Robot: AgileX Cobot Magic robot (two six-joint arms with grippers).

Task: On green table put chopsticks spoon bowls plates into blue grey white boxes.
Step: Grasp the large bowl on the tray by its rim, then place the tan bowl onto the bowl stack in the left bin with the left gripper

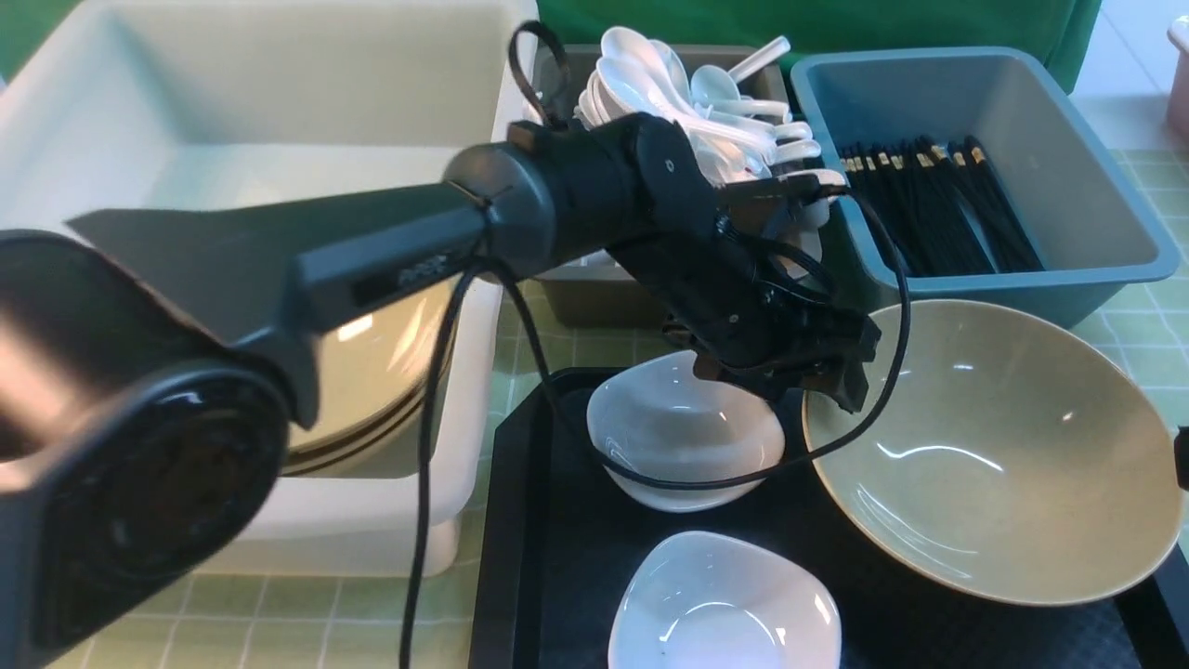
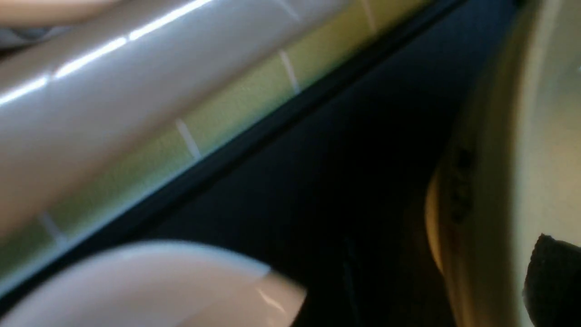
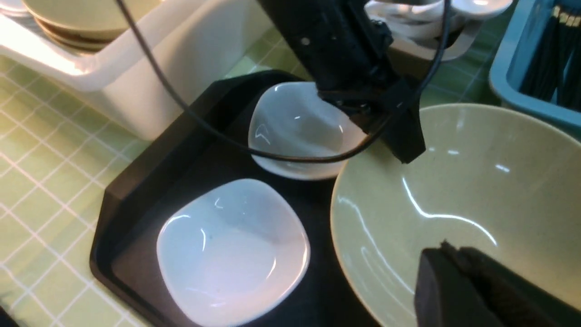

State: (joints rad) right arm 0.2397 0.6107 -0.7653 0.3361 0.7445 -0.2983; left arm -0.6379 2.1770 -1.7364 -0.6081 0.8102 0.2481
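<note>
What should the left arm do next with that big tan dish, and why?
Probably close the left pincer on the rim of the plate: the jaws seem open right at that rim, beside the far bowl. This plate is held by the right pincer over the black tray, while other plates lie stacked in the white box.

- A very large translucent white plastic tub [image 1: 372,520] on the left holds stacked olive-tan plates [image 1: 372,372].
- A small dark grey tub [image 1: 594,302] is heaped with glossy white soup spoons [image 1: 669,84]. The blue-grey tub [image 1: 1096,186] beside it holds thin black chopsticks [image 1: 938,204].
- A black textured tray [image 1: 529,557] on the pale green gridded table [image 1: 307,623] carries two small white bowls [image 1: 683,427], with a wide olive-tan dish [image 1: 994,455] held over it.
- The left gripper [image 1: 841,386] hangs at that dish's rim, beside the farther bowl.
</note>
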